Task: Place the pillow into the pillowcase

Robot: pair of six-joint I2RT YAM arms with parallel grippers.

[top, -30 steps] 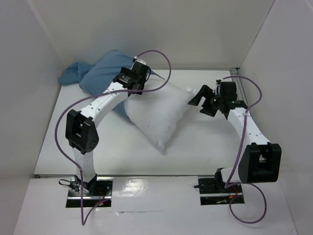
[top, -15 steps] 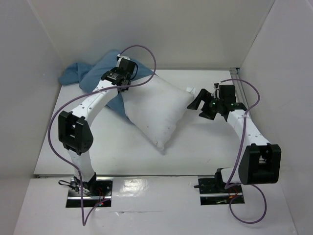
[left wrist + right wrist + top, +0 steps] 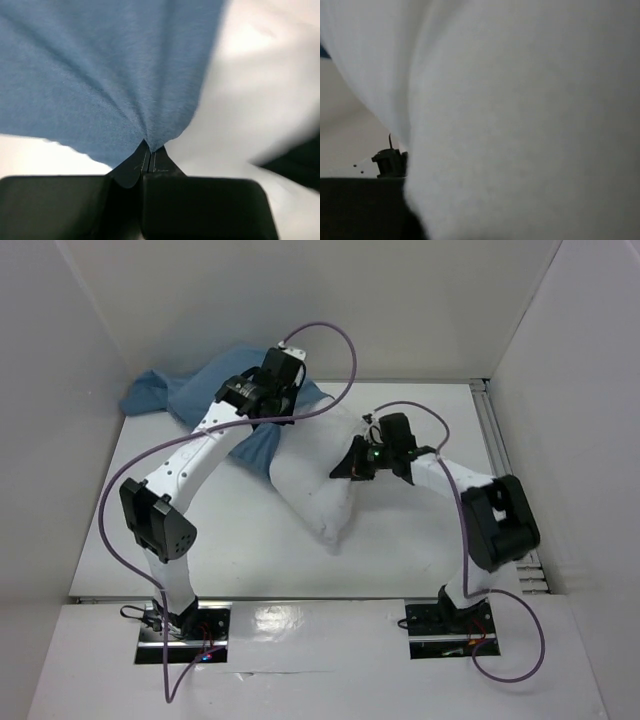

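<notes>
The plump white pillow [image 3: 312, 505] lies on the middle of the counter [image 3: 400, 540], one pointed corner nearest. The right tool [image 3: 345, 470] presses into it, and I cannot tell its grip. Behind, the left tool [image 3: 149, 150] is clenched on the wrinkled dusty-blue pillowcase [image 3: 160, 395], bunched at the far left.

Here's the flat white table [image 3: 400, 550], and on it a plump white fabric pillow [image 3: 305, 490] lies slantwise across the middle. Its left edge touches a limp, wrinkled, dusty-blue cloth pillowcase [image 3: 165, 395], which is heaped toward the far left corner.
</notes>
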